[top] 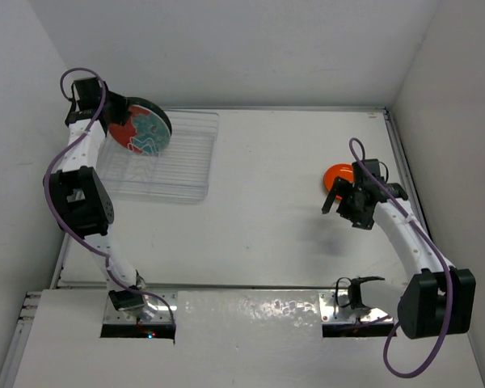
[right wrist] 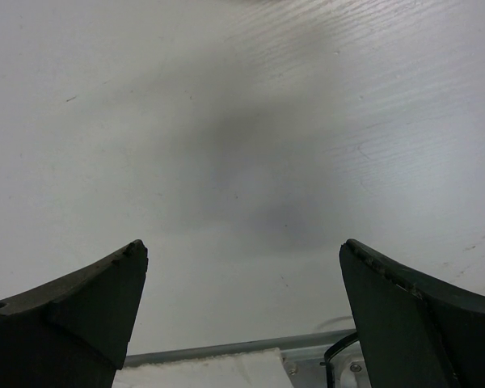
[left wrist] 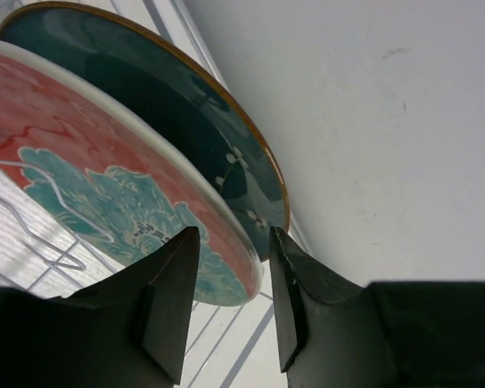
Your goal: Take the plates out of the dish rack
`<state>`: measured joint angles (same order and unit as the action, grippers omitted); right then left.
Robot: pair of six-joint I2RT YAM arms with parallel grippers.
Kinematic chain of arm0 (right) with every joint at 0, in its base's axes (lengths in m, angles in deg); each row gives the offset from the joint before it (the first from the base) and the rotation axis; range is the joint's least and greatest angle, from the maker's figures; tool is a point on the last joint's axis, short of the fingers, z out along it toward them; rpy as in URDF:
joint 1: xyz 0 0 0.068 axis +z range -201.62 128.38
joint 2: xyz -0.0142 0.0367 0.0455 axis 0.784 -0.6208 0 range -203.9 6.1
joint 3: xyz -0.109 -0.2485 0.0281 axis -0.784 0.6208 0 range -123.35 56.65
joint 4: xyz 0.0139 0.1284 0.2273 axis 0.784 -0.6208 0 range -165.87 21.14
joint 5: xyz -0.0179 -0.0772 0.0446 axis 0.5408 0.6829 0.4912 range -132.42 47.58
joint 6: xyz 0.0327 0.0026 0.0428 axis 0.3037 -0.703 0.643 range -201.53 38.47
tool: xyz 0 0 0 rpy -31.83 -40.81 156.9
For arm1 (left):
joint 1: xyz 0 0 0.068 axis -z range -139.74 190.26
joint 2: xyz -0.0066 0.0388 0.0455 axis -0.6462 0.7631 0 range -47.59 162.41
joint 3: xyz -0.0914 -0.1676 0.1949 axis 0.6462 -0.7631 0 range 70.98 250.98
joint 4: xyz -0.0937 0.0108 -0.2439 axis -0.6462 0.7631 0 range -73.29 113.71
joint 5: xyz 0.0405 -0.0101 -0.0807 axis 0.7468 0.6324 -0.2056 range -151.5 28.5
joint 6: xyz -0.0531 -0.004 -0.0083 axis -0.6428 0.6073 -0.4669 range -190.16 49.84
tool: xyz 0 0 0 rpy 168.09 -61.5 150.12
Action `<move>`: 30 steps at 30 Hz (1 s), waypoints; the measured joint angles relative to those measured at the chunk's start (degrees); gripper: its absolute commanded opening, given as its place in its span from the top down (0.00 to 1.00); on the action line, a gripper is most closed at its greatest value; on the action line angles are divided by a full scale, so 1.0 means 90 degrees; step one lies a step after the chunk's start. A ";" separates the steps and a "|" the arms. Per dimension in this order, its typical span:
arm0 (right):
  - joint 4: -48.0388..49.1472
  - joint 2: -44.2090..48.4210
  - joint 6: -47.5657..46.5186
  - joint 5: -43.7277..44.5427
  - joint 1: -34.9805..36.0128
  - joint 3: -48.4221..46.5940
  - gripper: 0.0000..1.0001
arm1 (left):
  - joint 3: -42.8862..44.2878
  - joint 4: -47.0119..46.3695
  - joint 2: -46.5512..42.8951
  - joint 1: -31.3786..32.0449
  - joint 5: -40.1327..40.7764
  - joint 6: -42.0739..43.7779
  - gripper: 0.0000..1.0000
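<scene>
so the dish rack sits far left on the table with the front plate standing just before the rear plate, and a lone plate lies over right

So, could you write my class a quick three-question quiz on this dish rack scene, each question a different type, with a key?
1. True or false: the orange plate lies on the table, outside the dish rack.
2. Which plate's rim sits between the fingers of the left gripper? A: dark teal plate. B: red and teal plate. C: orange plate.
3. One word: in its wrist view, is the right gripper open or shut?

Key: 1 true; 2 B; 3 open.
</scene>
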<state>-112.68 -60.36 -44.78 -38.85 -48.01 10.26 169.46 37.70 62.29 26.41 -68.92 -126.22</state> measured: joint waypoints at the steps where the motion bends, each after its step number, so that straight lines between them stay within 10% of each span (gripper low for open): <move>1: 0.0000 -0.0019 -0.0027 -0.0005 0.0000 0.0000 0.01 | 0.0000 -0.0056 0.0002 0.0000 -0.0024 -0.0012 0.66; 16: -0.0002 -0.0503 -0.0117 -0.0102 0.0002 -0.0362 0.01 | 0.0442 0.0177 0.0306 0.0000 -0.0146 -0.0396 0.98; 30: 0.0000 -0.0532 -0.0112 -0.0248 0.0002 -0.0493 0.01 | 0.1105 0.1025 0.0554 -0.0002 -0.0153 -0.0493 0.99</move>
<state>-112.68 -65.14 -45.78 -41.08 -47.98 5.82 179.40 46.93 67.28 26.39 -70.30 -130.65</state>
